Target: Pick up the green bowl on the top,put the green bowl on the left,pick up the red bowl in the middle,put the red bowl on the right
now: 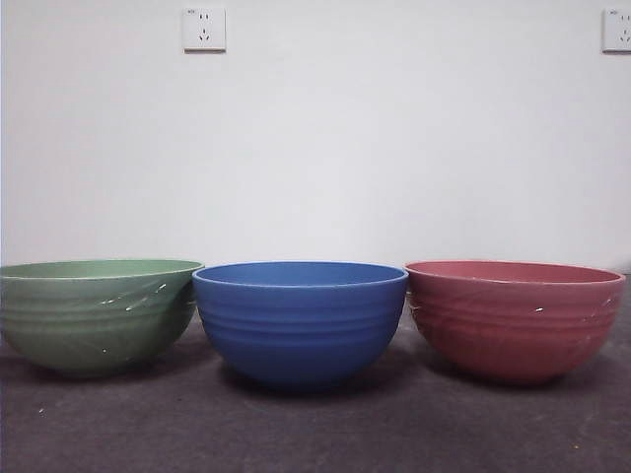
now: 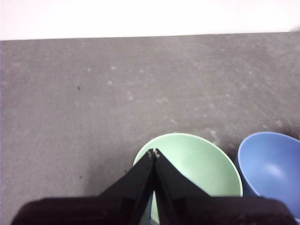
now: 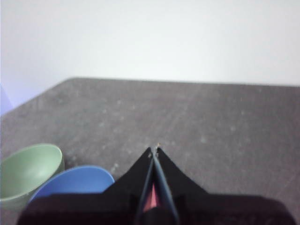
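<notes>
Left gripper [image 2: 153,152] pinched together above the green bowl [image 1: 94,313] at the row's left end, right gripper [image 3: 155,150] likewise closed over the red bowl [image 1: 513,320] at the right end, blue bowl [image 1: 299,320] between, touching both.

The dark grey table [image 1: 315,434] carries the green bowl [image 1: 94,313], blue bowl [image 1: 300,320] and red bowl [image 1: 513,317].
</notes>
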